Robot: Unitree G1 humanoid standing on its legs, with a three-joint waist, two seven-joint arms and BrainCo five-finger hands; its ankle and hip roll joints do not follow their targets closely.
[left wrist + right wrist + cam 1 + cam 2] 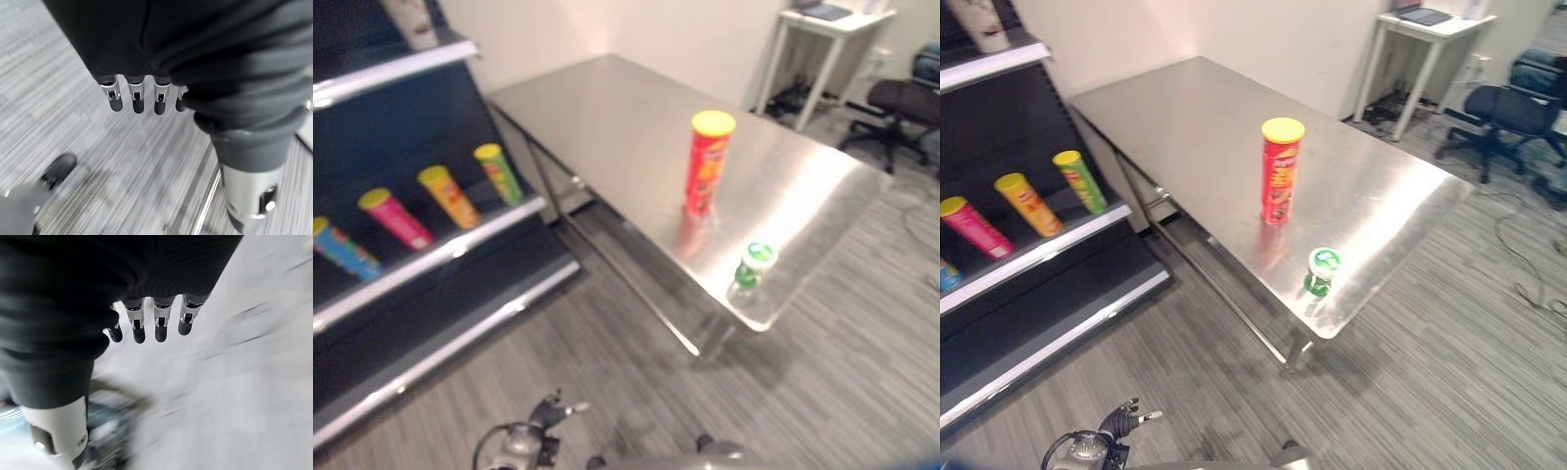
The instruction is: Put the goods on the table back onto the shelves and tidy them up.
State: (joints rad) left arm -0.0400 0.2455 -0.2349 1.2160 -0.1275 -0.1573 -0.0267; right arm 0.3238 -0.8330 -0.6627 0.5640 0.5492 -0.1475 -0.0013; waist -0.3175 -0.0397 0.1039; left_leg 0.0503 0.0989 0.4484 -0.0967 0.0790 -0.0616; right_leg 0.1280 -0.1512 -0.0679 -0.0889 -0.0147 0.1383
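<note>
A tall red chip can [708, 162] with a yellow lid stands upright near the middle of the steel table [607, 117]. A small green bottle [753, 269] with a white-and-green cap stands by the table's near corner. To the left is the dark shelf unit [431, 259], where several coloured cans lean in a row: green [499, 174], orange [450, 196], pink [396, 217] and blue [342, 250]. My left hand [138, 98] hangs low over the floor with its fingers straight and nothing in it. My right hand [146, 328] is swinging fast, nearly level, with straight fingers, holding nothing.
A white container [411, 22] sits on the top shelf. A white desk [827, 39] and a dark office chair [901, 103] stand beyond the table at the back right. Grey striped floor lies between the shelf and the table.
</note>
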